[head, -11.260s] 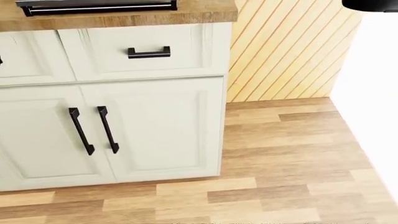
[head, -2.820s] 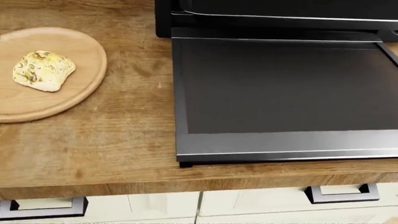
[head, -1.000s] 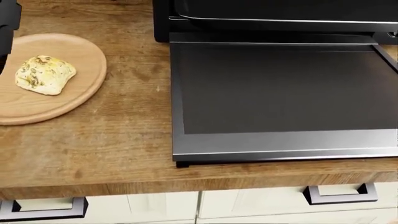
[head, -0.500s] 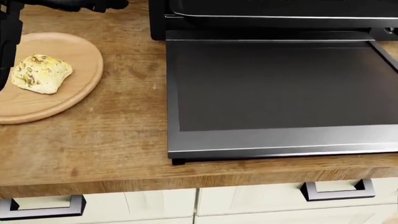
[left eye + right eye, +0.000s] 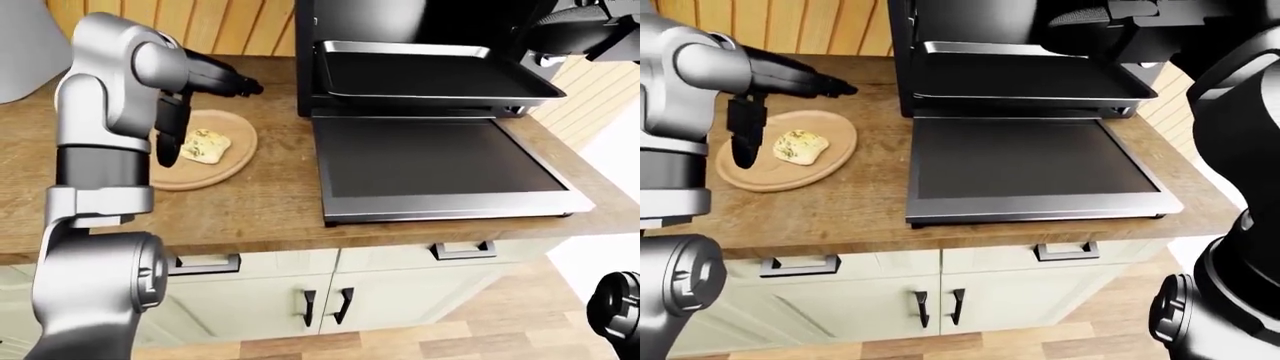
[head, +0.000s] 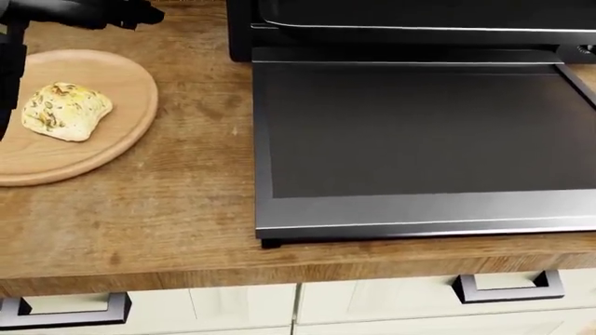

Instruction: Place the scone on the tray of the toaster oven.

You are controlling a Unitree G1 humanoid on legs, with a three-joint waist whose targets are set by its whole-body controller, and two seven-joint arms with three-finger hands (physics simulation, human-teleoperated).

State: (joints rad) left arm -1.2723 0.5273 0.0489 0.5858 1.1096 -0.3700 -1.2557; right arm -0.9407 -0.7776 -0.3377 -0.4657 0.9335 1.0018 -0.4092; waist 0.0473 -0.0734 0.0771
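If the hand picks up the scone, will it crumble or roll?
The scone looks lumpy and crusty, so it may crumble under a hard squeeze. It lies flat on the board, so it probably will not roll. It is likely light.

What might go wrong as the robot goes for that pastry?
The pale seeded scone lies loose on a round wooden plate, so a clumsy grab by the left robot hand might push it off. The dark metal tray sits above the open oven door; a drop could land there.

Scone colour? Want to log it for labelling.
Pale yellow with dark specks, clearest in the head view: scone.
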